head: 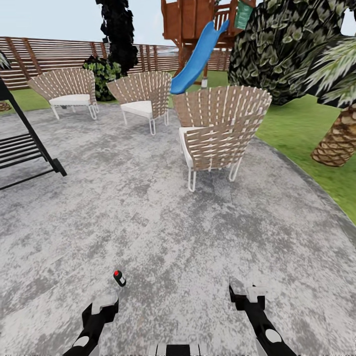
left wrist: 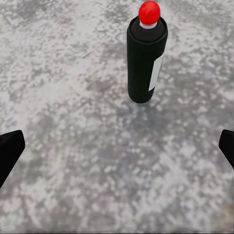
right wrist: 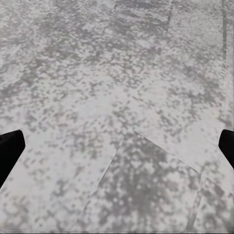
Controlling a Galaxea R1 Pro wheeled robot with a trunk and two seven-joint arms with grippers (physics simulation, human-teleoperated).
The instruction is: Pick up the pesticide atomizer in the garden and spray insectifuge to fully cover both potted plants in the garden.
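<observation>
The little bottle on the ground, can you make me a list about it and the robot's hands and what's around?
bottle: pesticide atomizer, dark with a white label and a red top
bottle place: standing on the grey patio, just ahead of the left gripper
left gripper: open, not touching the bottle
right gripper: open, over bare paving
chairs: three woven chairs, the nearest one straight ahead
behind: blue slide, brown fence, lawn
potted plants: cannot tell
</observation>
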